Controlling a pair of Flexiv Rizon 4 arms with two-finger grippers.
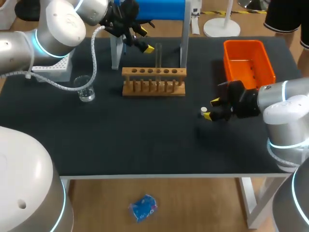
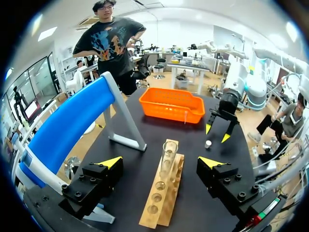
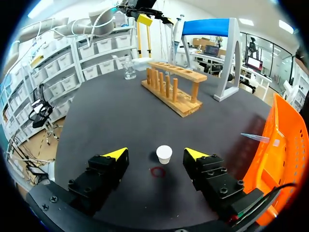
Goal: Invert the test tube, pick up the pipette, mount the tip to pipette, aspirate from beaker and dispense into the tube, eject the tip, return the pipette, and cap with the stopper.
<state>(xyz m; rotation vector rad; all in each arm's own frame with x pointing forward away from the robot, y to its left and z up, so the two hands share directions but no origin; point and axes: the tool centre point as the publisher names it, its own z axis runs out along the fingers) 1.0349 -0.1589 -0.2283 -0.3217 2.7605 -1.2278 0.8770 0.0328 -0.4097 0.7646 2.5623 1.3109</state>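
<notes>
1. apparently late: the clear glass test tube (image 1: pixel 158 55) stands mouth-up in the light wooden rack (image 1: pixel 153 82), just ahead of the left gripper (image 2: pixel 160 162), whose fingers are spread.
2. capping is left, i think: the small white stopper (image 3: pixel 164 153) lies on the black worktop (image 1: pixel 120 135) between the right gripper's (image 3: pixel 155 153) spread fingers, not touched.

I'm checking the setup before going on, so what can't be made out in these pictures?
Test tube: head view, too thin and clear to show any liquid.
Beaker: head and right wrist views, too small to read its level.
White perforated block: head view, mostly hidden behind the left arm.
Blue stand: head view, cut off by the top edge.
</notes>
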